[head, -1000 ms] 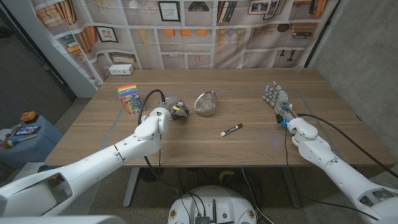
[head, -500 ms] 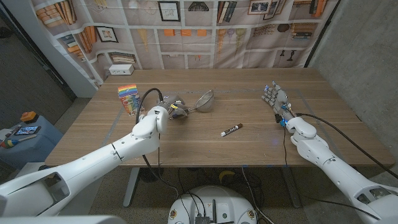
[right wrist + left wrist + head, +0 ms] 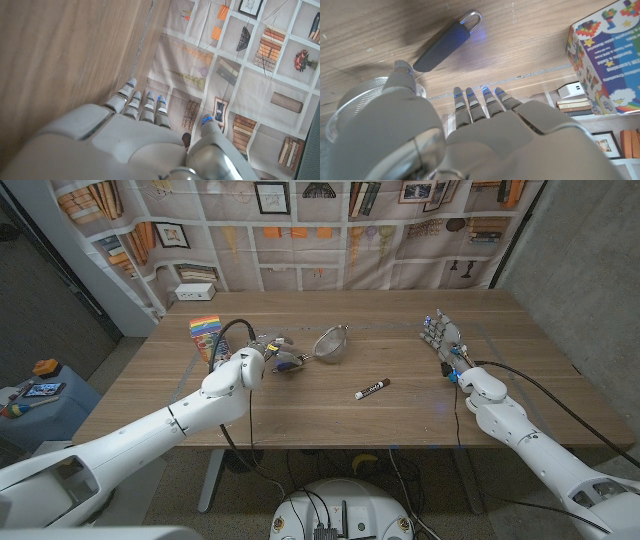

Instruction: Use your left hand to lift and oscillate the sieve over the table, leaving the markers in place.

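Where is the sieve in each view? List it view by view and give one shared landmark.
Head view: sieve at table centre, just right of the left hand.
Left wrist view: mesh bowl at the picture's left edge, dark handle running up to a metal loop.
Right wrist view: I cannot find it there.
Shared landmark: the colourful box, also in the left wrist view.

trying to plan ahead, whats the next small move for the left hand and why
Probably draw the open left hand back from the dark handle of the round metal mesh sieve: the sieve lies on the wooden table unheld, fingers spread beside the handle.
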{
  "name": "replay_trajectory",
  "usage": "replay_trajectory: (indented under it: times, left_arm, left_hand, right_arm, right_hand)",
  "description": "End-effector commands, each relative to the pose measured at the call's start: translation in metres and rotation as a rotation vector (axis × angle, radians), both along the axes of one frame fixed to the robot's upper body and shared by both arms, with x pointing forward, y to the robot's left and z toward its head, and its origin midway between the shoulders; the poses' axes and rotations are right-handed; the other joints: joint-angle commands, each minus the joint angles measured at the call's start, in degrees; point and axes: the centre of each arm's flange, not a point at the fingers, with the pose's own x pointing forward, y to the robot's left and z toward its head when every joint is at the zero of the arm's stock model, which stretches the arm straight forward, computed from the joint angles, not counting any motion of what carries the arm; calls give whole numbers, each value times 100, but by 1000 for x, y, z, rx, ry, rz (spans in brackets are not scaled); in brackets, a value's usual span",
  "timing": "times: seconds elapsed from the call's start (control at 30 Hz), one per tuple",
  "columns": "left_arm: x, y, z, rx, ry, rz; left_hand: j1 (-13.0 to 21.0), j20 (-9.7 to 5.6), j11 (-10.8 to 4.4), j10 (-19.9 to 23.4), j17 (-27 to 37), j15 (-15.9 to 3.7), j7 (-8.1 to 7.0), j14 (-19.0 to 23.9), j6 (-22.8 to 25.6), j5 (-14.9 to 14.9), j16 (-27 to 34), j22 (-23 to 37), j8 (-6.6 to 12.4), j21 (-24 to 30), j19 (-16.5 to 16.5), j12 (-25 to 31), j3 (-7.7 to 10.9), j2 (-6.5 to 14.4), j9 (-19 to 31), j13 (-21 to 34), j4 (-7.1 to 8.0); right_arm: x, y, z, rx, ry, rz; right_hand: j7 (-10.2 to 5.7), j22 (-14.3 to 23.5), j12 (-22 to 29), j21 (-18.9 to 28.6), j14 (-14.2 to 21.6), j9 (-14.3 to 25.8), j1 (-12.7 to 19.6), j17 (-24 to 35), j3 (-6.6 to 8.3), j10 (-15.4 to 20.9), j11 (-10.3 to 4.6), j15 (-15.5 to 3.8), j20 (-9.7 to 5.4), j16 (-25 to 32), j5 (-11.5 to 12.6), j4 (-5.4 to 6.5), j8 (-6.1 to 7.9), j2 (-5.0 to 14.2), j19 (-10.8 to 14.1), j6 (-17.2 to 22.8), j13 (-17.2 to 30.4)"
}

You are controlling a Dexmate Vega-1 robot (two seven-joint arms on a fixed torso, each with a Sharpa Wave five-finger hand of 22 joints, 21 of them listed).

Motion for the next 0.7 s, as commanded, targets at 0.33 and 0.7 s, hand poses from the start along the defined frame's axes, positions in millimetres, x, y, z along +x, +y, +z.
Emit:
replay_trajectory:
  times: [0.33, 0.7]
  left_arm:
    - [-4, 26, -4, -265, -2, -145]
    - [-2, 39, -8, -416, -93, -178]
  left_hand:
    - [-378, -14, 145, -446, 18, 64, 195, -415, -456, -16, 20, 7, -20, 34, -299, 37, -49, 119, -5, 1, 67]
    - [-443, -57, 92, -376, 15, 21, 159, -330, -309, -10, 70, 6, 61, 85, -180, 101, -4, 254, -8, -2, 75]
  right_arm:
    - [-10, 11, 10, -32, -31, -19]
    - [-11, 21, 12, -48, -35, -23]
  right_hand:
    - [-9, 19, 22, -2, 17, 23, -13, 20, 39, 43, 5, -36, 36, 42, 6, 2, 21, 143, 19, 45, 11]
    - [-5, 19, 23, -1, 23, 23, -14, 19, 38, 47, 4, -33, 33, 44, 5, 2, 19, 139, 20, 43, 11]
